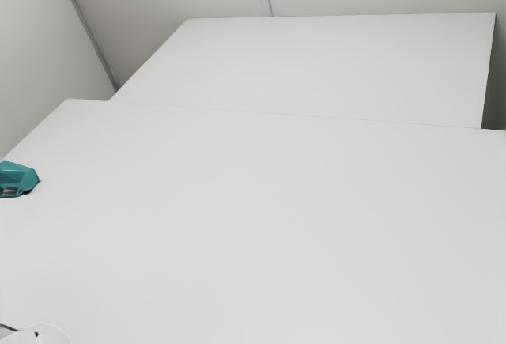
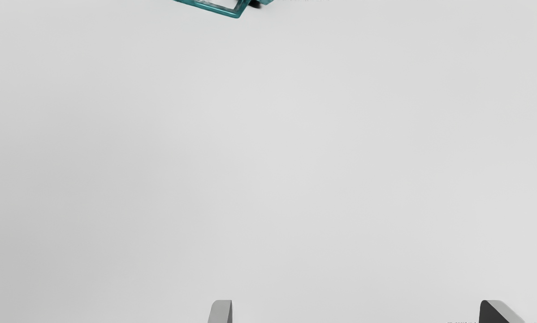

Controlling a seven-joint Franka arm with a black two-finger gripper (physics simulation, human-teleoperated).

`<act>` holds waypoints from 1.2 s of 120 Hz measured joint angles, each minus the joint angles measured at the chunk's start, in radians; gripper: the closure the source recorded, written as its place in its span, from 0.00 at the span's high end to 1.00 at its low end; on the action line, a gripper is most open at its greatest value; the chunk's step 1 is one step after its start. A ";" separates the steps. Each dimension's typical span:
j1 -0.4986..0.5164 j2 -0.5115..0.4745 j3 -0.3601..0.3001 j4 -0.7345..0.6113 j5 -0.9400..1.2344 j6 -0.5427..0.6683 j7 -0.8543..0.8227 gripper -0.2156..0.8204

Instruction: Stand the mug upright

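Mug [image 1: 17, 179], teal and faceted, sits on the counter [image 1: 253, 225] at the exterior view's left border, which cuts across it; it is near the counter's slanting left edge, on the nearer side of the far left corner. Whether it stands or lies is hard to settle. In the wrist view, what looks like its handle [image 2: 238, 13] is an open loop with pale surface visible through it, which hints at a mug on its side, though with most of the body cut off that is only a leaning.

A little farther right and much nearer, a rounded white shape [image 1: 46, 334] pokes in at the bottom; I can't say what it is. Beyond the counter's far edge spreads a second white table [image 1: 316, 63].

The claw [image 2: 358, 312] is wide open over bare counter, its two fingertips well apart with nothing between them, and the mug is well clear of it.

As for progress, the scene could suit a tipped mug that has yet to be righted, or one already righted and let go. If the hint from the loop holds, the righting is what's left.
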State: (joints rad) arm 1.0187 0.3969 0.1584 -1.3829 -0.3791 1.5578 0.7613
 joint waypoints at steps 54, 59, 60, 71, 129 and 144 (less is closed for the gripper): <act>0.098 0.470 -0.010 0.507 -0.246 -0.170 0.415 0.79; 0.099 0.494 -0.009 0.526 -0.273 -0.172 0.442 0.79; 0.101 0.497 -0.009 0.528 -0.278 -0.172 0.447 0.79; 0.110 0.526 -0.009 0.548 -0.320 -0.169 0.498 0.79; 0.113 0.595 -0.040 0.585 -0.461 -0.063 0.671 0.79; 0.113 0.621 -0.046 0.589 -0.488 -0.033 0.698 0.79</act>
State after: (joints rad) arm 1.1321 1.0175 0.1127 -0.7943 -0.8676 1.5251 1.4590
